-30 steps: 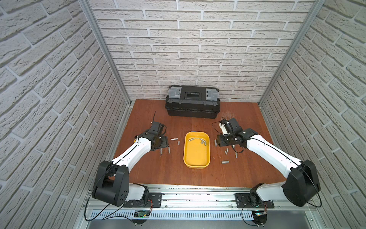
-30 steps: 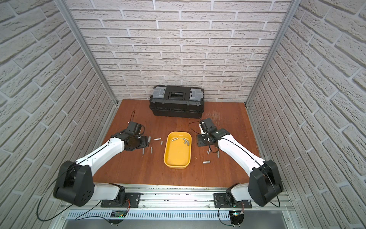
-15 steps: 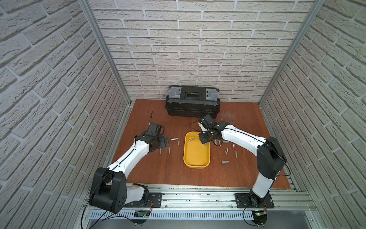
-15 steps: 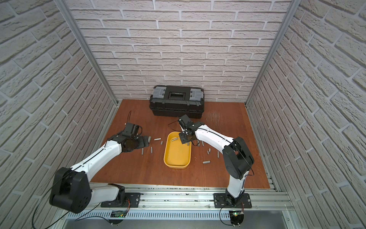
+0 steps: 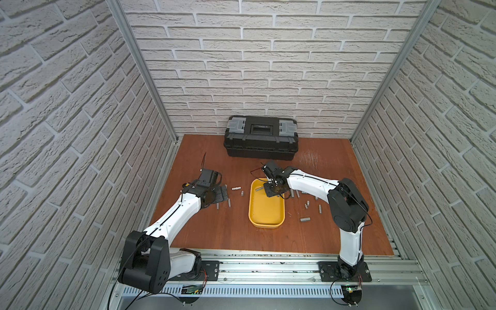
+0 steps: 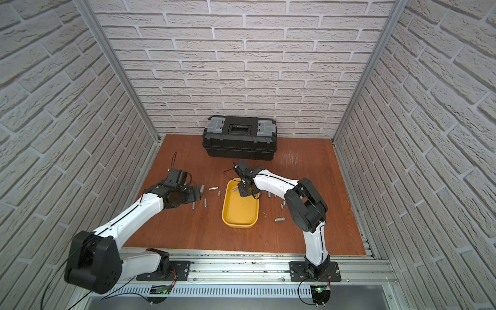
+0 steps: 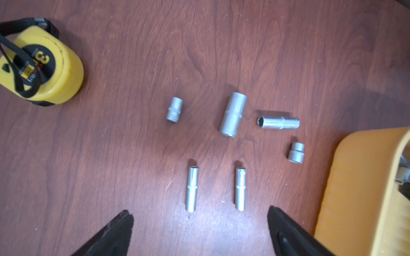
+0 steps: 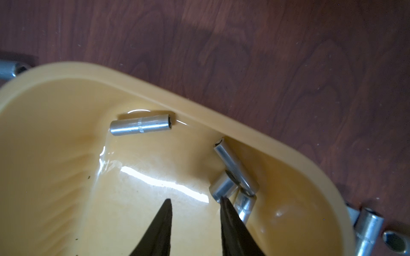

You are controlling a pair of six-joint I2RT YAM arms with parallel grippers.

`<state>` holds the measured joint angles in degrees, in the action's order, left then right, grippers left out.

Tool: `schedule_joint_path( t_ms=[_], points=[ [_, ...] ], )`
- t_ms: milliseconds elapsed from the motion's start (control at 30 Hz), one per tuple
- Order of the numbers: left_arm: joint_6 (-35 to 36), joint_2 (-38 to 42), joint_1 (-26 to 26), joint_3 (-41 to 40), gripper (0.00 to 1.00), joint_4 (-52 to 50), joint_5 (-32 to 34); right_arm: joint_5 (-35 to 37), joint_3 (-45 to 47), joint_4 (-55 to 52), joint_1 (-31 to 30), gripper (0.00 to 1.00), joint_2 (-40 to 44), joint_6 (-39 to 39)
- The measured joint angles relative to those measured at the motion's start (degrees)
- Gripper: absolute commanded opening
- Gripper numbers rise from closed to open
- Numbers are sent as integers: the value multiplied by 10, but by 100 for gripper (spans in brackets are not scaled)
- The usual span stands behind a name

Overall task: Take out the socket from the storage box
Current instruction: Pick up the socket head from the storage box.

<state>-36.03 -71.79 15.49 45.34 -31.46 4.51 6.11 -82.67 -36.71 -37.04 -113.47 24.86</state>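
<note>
The yellow storage box [image 5: 265, 214] [image 6: 240, 212] lies mid-table. In the right wrist view its far end [image 8: 66, 155] holds one socket [image 8: 140, 127] lying alone by the wall. A cluster of three sockets [image 8: 235, 172] sits in the corner. My right gripper [image 8: 195, 199] [image 5: 272, 188] hangs low inside that end, open to a narrow gap with nothing between the fingers. One fingertip [image 8: 223, 200] is right against the cluster's short socket [image 8: 223, 187]. My left gripper [image 7: 199, 210] [image 5: 221, 194] stands wide open over the table left of the box, holding nothing.
Several loose sockets lie on the wood left of the box [image 7: 234, 114] and right of it [image 5: 305, 219]. A yellow tape measure [image 7: 37, 66] sits near the left arm. A black toolbox [image 5: 261, 139] stands closed at the back wall.
My right arm swung from the table right of the box to over its far end, and its jaws narrowed. My left gripper opened fully and barely shifted.
</note>
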Motion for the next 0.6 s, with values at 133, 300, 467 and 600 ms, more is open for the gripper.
schedule_joint_path(
  t_ms=[133, 300, 467, 600],
  points=[
    [0, -4, 0, -1, 98, 1, -5, 14, -2, 0, 0, 37, -10, 16],
    [0, -5, 0, -1, 98, 1, -9, 32, -3, -4, 0, 38, -14, 31],
    [0, -5, 0, -2, 98, 2, -10, 46, -8, -11, 0, 39, -17, 37],
    [-1, -5, 0, -8, 98, 2, -10, 48, -17, -14, 0, 39, -29, 39]
  ],
)
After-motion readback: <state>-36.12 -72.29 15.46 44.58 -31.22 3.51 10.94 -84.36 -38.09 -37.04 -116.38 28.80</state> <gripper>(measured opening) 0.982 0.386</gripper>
